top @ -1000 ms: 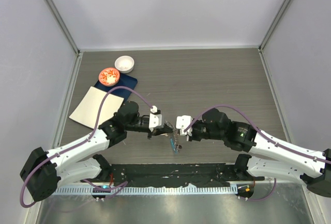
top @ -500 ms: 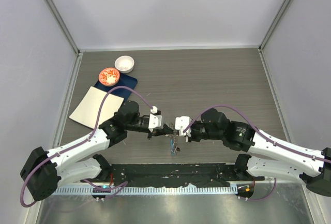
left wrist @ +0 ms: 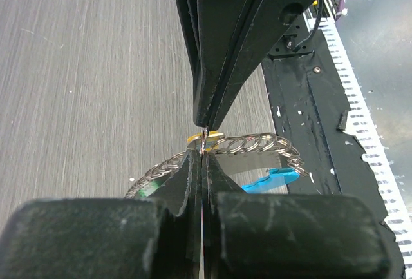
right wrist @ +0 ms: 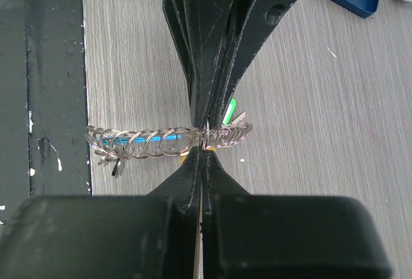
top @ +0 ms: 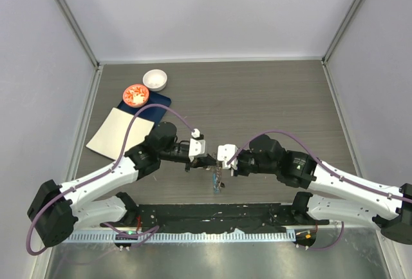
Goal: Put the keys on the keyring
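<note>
Left gripper (left wrist: 204,145) pinched shut on grey coiled metal keyring (left wrist: 254,144) with blue plastic piece. Right gripper (right wrist: 205,138) likewise clamped on it.

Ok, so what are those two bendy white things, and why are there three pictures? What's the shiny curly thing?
They are two robot arms, the left arm and the right arm, each ending in a two-finger pincher. One picture looks down from above. The other two come from small cameras on the wrists, so the dark wedges up close are the fingers. The left gripper and the right gripper are both pinched shut on the keyring, a loop of shiny wire coils with a blue piece. Farther off on the table lie a white bowl, a red dish, a dark blue pad and a pale sheet.
</note>
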Tool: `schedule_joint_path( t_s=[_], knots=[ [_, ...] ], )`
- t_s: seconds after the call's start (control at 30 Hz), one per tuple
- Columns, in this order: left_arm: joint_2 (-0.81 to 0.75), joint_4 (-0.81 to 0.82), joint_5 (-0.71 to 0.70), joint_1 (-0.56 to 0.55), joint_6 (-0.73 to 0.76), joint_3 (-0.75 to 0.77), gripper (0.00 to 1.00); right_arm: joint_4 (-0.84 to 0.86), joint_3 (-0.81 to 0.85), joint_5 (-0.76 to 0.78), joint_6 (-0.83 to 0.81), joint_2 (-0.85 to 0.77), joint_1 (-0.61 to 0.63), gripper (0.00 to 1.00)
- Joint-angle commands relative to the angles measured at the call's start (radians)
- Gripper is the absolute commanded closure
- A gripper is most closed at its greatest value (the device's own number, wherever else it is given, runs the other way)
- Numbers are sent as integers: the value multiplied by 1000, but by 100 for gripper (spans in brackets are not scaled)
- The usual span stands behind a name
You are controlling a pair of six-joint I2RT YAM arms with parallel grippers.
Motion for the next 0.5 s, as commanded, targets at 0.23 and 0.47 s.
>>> schedule_joint_path(
  t_s=[0.23,0.47],
  knots=[
    [-1,-8,-46,-26,24,68,100,63,38,37,37,-6,6,96],
    [-35,137,-65,-26,-44,-4,100,58,14,94,112,-50,6,67]
  ],
)
